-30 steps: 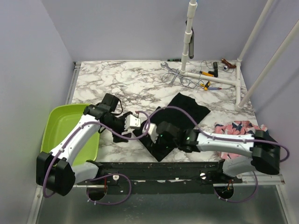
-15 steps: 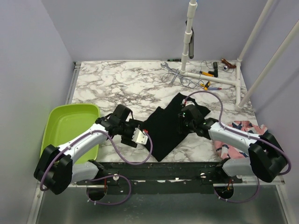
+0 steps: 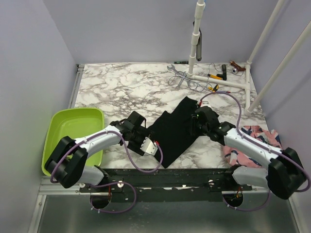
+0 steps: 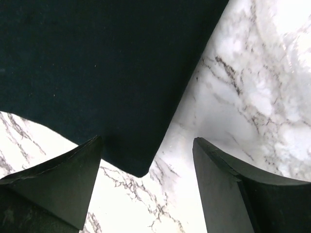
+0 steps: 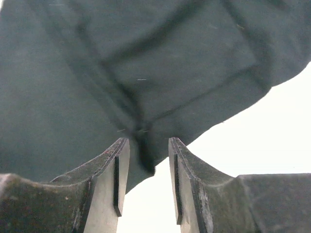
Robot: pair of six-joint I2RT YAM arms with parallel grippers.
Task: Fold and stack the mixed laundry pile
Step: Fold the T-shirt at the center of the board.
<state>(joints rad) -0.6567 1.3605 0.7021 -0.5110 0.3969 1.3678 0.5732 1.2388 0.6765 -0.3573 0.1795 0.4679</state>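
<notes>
Straddling the left corner of the large plain black cloth garment [image 4: 97,63], the left gripper [image 4: 146,143] gapes wide; the right gripper [image 5: 148,141], jaws slightly apart, brackets a fold on its right side. The garment lies on the marble-patterned table [image 3: 121,87].

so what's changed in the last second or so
The right gripper swung from the near end of the black cloth to its far right part, jaws slightly apart over a fold. The left gripper came down to the cloth's near left edge, open wide. Neither visibly took hold of anything. The black cloth, pink cloth and green basin stayed put.
</notes>
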